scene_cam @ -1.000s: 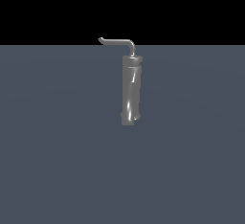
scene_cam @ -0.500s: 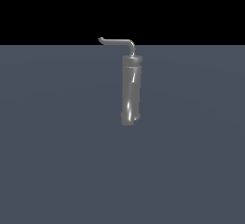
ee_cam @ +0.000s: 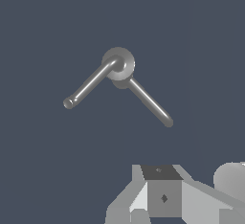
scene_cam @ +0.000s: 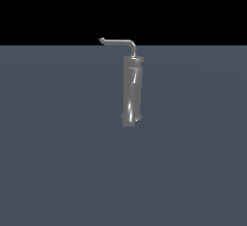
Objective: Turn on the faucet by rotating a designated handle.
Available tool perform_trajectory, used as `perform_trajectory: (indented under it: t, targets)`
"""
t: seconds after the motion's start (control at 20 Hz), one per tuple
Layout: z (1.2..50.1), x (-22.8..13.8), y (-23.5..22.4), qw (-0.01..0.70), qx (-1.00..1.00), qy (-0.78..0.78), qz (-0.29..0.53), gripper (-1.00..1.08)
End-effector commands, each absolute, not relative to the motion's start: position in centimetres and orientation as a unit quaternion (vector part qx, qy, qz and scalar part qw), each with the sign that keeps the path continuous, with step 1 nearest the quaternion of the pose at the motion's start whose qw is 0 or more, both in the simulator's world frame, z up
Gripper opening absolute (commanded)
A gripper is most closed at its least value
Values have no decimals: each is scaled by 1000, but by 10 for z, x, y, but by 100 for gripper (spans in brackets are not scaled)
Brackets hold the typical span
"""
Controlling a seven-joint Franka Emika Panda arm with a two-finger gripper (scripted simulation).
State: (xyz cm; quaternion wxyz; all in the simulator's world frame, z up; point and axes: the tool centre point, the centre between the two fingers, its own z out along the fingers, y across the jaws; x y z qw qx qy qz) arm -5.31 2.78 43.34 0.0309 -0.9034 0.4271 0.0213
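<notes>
Polished metal, stiff and likely slippery: the faucet (scene_cam: 131, 91) stands mid-floor; push its slim handle (scene_cam: 118, 42) near the upturned tip. The gripper (ee_cam: 160, 204) hangs apart; jaw opening unclear.

The faucet (scene_cam: 131, 91) stands upright on the floor (scene_cam: 58, 162), near the middle of the exterior view and a little toward the far edge. On top of it sits the handle (scene_cam: 118, 42), rising from the cylinder's top and reaching out toward the exterior view's left, tip upturned. In the wrist view the faucet (ee_cam: 118, 63) is seen end on from above, with two rods spreading out from it; the gripper (ee_cam: 162, 196) sits well apart from them.
</notes>
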Motion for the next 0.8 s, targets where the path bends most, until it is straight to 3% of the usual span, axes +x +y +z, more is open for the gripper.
perform_trajectory:
  t: [0.0, 0.75]
  targets:
    - [425, -39, 29, 30, -888, 457, 22, -100]
    - [366, 39, 40, 17, -782, 622, 19, -100]
